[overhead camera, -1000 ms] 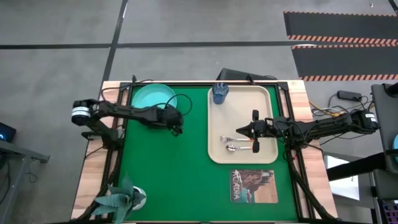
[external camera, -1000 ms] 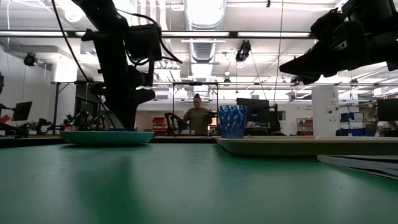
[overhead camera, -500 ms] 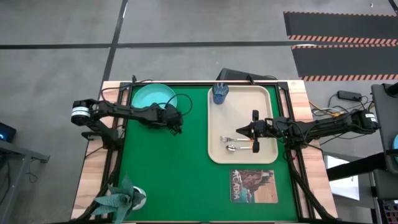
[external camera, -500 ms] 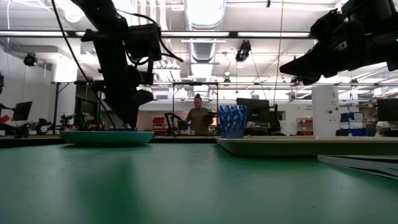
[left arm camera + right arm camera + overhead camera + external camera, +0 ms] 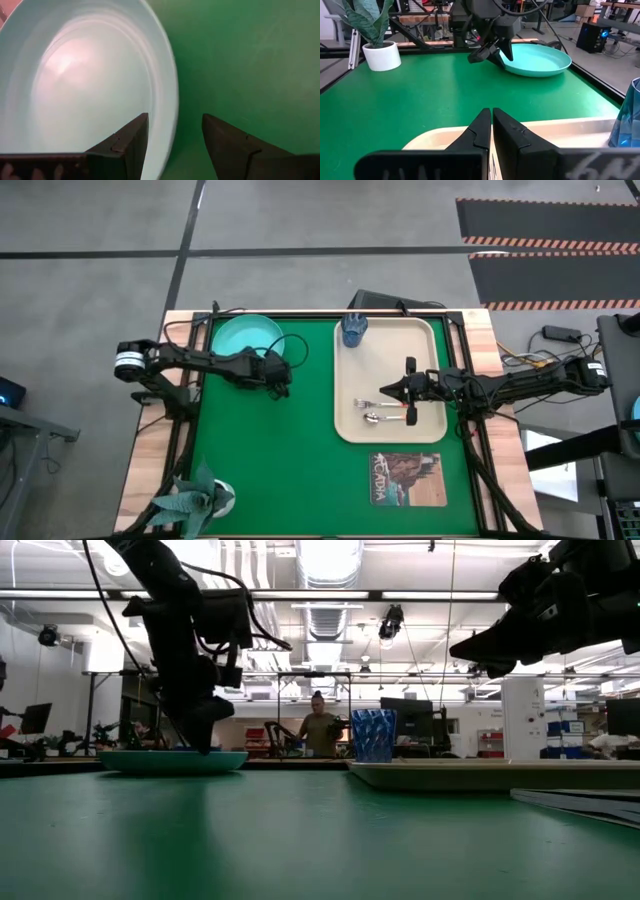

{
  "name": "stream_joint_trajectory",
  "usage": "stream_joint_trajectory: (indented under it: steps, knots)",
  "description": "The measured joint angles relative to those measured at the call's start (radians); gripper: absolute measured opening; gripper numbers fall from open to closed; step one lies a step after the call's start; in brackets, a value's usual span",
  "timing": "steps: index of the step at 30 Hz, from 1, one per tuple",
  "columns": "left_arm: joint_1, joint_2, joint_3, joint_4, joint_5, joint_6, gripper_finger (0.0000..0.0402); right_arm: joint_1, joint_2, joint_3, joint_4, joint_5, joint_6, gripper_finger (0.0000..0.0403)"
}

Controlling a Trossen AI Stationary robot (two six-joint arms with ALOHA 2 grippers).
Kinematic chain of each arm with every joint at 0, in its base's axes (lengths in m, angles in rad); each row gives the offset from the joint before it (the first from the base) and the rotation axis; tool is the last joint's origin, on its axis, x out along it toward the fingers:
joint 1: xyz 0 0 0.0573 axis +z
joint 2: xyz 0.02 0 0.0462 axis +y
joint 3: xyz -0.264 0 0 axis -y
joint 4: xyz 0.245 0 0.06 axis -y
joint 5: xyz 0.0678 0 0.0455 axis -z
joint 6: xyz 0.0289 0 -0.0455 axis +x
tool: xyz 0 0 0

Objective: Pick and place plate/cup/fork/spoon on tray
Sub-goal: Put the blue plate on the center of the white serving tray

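While the cup [image 5: 354, 329], fork [image 5: 371, 402] and spoon [image 5: 385, 418] already lie on the tray [image 5: 350, 426], I see from the high view that the plate [image 5: 243, 335] sits off it, at the mat's far left corner. My left gripper [image 5: 281, 376] is at the plate's near-right rim. My right gripper [image 5: 386, 388] waits above the tray, just beside the fork.

In the low view, the left gripper [image 5: 202, 723] points down at the plate [image 5: 172, 760], its tips nearly at rim level.

Through the left wrist view, the fingers [image 5: 126, 145] are spread with the plate [image 5: 90, 80] rim running between them, one finger over the dish, one over the mat. I judge the step is gripping that rim; I'd lower until the outer finger reaches the mat, then close squarely so the plate doesn't tilt out.

In the right wrist view, my own fingers [image 5: 482, 131] are pressed together and empty.

Compared with a second ago, the left gripper has opened partway and shifted slightly closer onto the rim; the right arm hasn't moved.
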Motion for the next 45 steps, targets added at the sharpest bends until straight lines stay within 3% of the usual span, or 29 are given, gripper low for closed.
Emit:
stream_joint_trajectory:
  steps: [13, 29, 41, 45]
  knots:
    - [0.04, 0.0, -0.058, 0.173, 0.016, -0.009, 0.0171, 0.0, 0.0, 0.0, 0.0, 0.0, -0.008, 0.0009]
    - [0.045, 0.002, -0.064, 0.227, 0.024, -0.03, 0.0171, 0.0, 0.0, -0.03, 0.0, -0.008, -0.043, 0.0009]
    - [0.051, 0.089, -0.073, 0.227, 0.022, -0.03, 0.017, 0.0, 0.0, -0.032, 0.005, -0.008, -0.035, 0.0009]
    - [0.051, 0.088, -0.072, 0.231, 0.023, -0.03, 0.0153, 0.0, 0.0, -0.032, 0.005, -0.008, -0.037, 0.0009]
